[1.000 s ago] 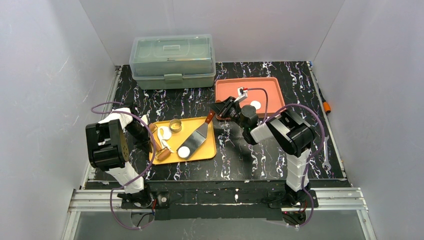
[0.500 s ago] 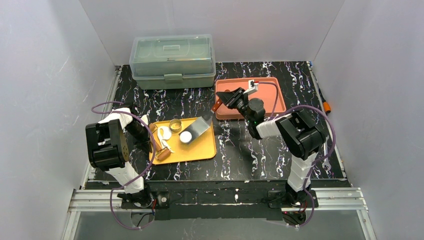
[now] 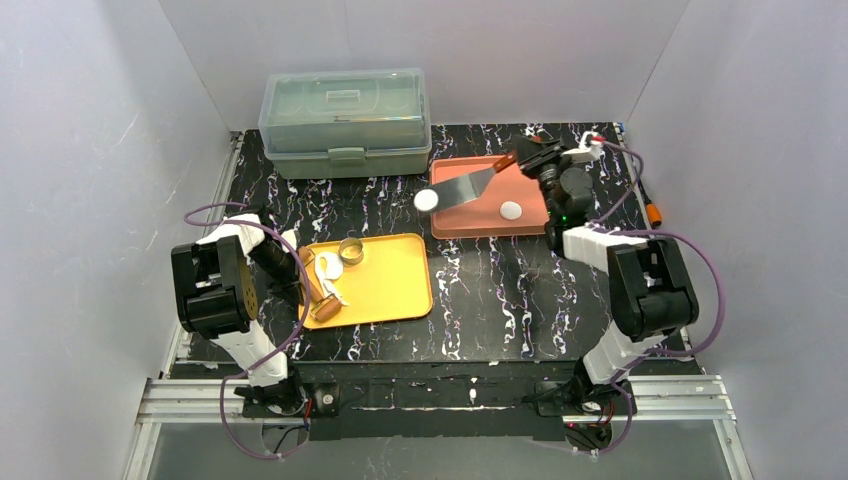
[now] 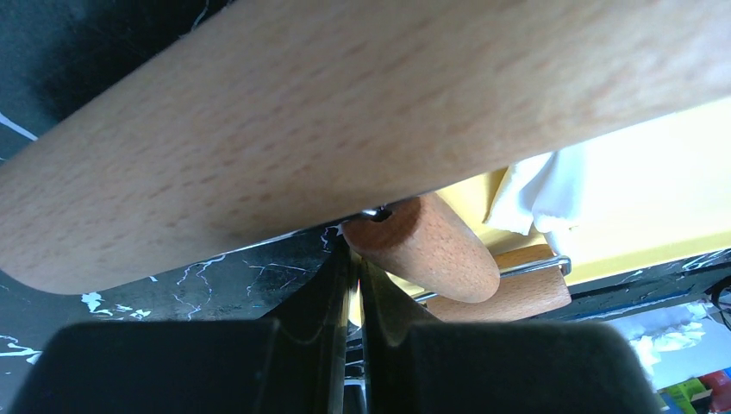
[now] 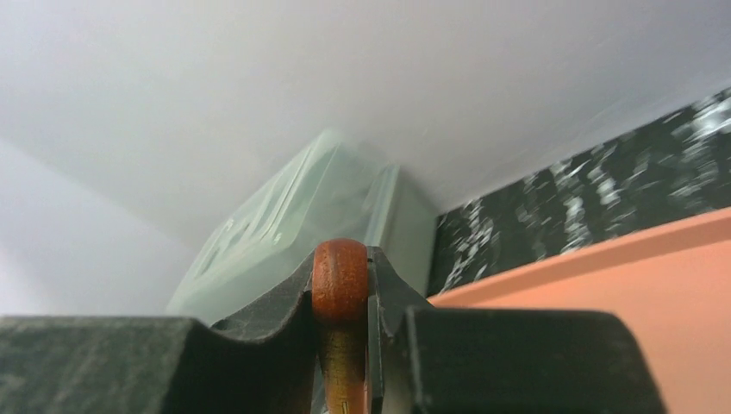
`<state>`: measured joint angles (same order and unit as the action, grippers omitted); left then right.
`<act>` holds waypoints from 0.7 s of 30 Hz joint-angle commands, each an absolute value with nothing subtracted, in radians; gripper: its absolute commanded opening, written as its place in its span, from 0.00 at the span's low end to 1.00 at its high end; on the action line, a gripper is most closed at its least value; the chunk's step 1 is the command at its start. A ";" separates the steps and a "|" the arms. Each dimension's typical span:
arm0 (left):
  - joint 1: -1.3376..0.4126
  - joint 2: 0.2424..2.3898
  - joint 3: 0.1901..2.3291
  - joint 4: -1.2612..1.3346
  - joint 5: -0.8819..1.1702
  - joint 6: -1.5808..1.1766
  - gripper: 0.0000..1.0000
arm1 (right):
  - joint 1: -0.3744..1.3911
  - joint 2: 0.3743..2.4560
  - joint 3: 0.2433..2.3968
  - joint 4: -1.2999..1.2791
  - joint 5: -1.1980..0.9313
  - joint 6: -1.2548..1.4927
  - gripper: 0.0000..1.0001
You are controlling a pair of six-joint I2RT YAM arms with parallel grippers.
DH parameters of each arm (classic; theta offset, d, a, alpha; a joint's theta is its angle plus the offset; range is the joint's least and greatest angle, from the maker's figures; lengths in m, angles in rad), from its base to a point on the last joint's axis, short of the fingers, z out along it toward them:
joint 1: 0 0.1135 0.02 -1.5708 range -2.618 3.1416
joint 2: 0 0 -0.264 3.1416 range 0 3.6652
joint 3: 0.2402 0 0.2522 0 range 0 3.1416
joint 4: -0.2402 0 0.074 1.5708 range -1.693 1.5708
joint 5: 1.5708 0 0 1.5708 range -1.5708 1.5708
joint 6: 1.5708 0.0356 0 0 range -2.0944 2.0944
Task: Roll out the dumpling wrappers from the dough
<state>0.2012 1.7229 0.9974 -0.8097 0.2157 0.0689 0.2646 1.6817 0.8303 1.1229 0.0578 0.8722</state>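
My right gripper (image 3: 527, 160) is shut on the red-brown handle (image 5: 341, 269) of a metal spatula (image 3: 462, 187). It holds the blade in the air over the left edge of the orange tray (image 3: 480, 224). One round white dumpling wrapper (image 3: 427, 199) rides on the blade's tip. Another wrapper (image 3: 511, 210) lies in the orange tray. Ragged white dough (image 3: 328, 268) lies on the yellow tray (image 3: 390, 290) beside a metal ring (image 3: 351, 250) and the wooden rolling pin (image 3: 318, 292). My left gripper (image 4: 355, 259) is shut and empty, right beside the rolling pin (image 4: 345, 129).
A clear lidded plastic box (image 3: 345, 120) stands at the back left of the black marbled table (image 3: 490, 290). A wrench (image 3: 652, 312) and an orange-handled tool (image 3: 652, 210) lie along the right edge. White walls close in three sides.
My right arm has lifted the spatula with a wrapper off the yellow tray and swung it back and right to the orange tray. The left arm has not moved.
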 commanded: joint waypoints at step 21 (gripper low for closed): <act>0.208 1.743 0.988 -0.650 0.187 0.102 0.00 | 0.241 1.817 1.143 0.899 0.217 0.183 0.01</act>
